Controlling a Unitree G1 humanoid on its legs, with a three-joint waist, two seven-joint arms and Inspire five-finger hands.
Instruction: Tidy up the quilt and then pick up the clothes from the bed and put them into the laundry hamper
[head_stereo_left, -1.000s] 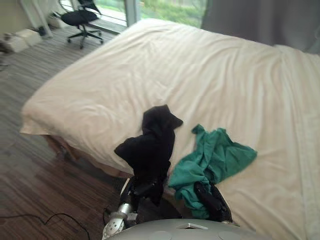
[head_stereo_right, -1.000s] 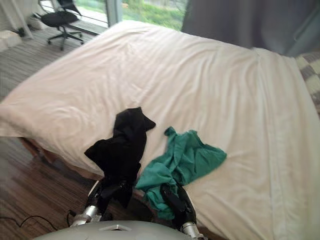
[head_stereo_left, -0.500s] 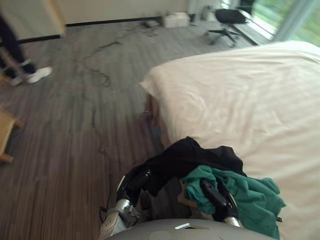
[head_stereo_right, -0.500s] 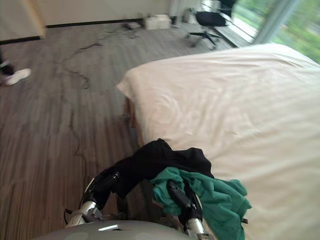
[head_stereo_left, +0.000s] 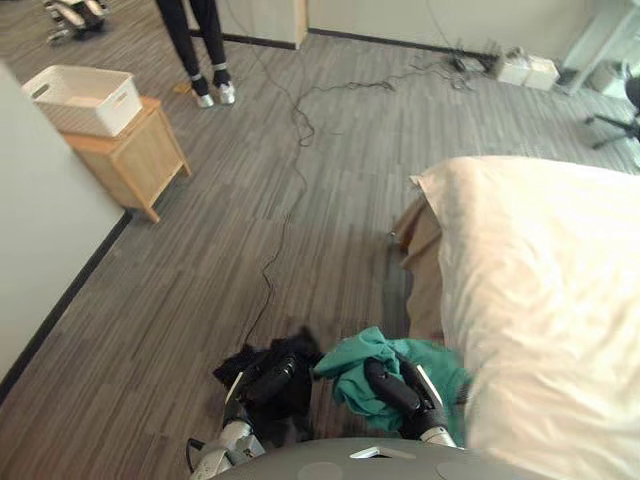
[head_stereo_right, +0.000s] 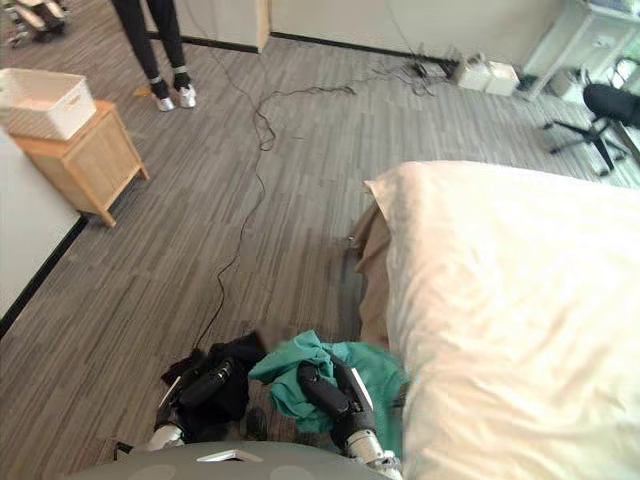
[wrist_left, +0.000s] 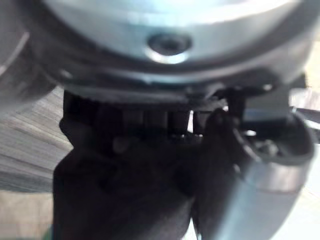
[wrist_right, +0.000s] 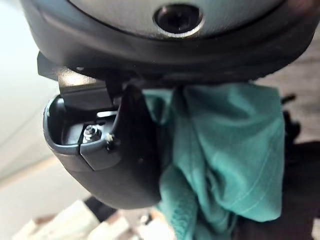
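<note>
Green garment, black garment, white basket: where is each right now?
green garment (head_stereo_left: 342, 366), left eye view, on its bunched upper fold.
black garment (head_stereo_right: 240, 352), right eye view, on its upper edge above the floor.
white basket (head_stereo_left: 92, 108), left eye view, on its side wall.

No readable text (or numbers)

- The soft black cloth garment (head_stereo_left: 292, 402) is bunched up in the left hand (head_stereo_left: 268, 378), whose fingers curl round it, low over the grey wood floor (head_stereo_left: 300, 230).
- The crumpled teal cloth garment (head_stereo_left: 348, 368) is gripped in the right hand (head_stereo_left: 396, 392), just beside the black one.
- The cream quilt (head_stereo_left: 540, 290) lies spread over the bed (head_stereo_left: 420, 250).
- The white plastic laundry hamper (head_stereo_left: 85, 98) sits on a small wooden cabinet (head_stereo_left: 135, 160), well apart from the clothes.
</note>
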